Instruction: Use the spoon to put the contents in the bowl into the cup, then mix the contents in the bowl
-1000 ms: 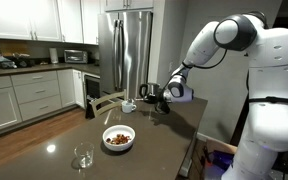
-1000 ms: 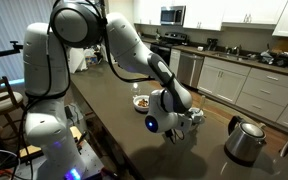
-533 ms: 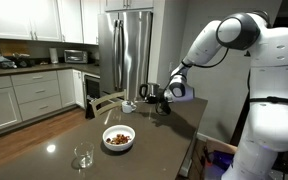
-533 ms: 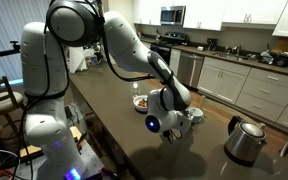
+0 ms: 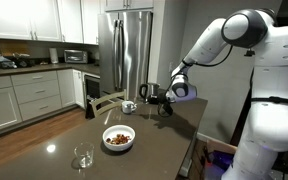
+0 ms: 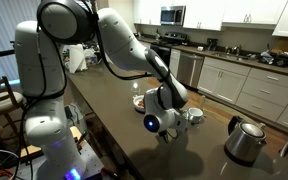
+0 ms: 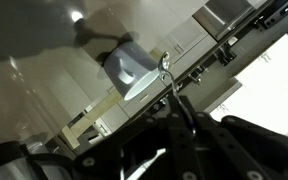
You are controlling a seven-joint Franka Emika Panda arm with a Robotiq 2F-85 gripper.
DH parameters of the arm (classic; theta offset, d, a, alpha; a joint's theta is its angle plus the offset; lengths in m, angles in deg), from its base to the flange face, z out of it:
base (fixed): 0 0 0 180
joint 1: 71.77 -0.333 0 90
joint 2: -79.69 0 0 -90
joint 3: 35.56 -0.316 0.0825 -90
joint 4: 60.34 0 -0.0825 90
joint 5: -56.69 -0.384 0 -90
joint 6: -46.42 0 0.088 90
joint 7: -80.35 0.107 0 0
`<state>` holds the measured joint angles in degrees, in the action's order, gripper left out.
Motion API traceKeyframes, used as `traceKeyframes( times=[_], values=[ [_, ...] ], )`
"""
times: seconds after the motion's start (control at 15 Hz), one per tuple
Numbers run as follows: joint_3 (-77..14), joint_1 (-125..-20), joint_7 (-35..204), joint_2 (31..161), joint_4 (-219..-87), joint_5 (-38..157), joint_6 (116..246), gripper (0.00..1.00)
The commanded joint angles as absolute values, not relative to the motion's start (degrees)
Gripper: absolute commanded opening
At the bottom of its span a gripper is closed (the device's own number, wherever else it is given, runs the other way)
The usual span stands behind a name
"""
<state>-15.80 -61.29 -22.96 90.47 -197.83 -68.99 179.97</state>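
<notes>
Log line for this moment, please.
end effector: shut on slender spoon | round white bowl: holds brown chunks

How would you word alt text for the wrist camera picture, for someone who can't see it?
A dark claw, shut on a thin spoon, holds the spoon's tip near a white cup on a dark, glossy counter. The picture is tilted, so the kitchen cabinets slant across the background.
</notes>
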Motion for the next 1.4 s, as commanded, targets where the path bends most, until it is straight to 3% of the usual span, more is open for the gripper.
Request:
traceKeyframes(
  times=[0.0,0.8,1.33],
  values=[
    [-16.6,-60.4,-20.0,86.7,-201.4,-64.5,179.7,0.03],
    [-18.4,-59.7,-18.7,76.0,-213.4,-53.4,177.7,0.03],
    [-19.2,-59.2,-20.1,76.8,-213.0,-54.0,177.7,0.05]
  ],
)
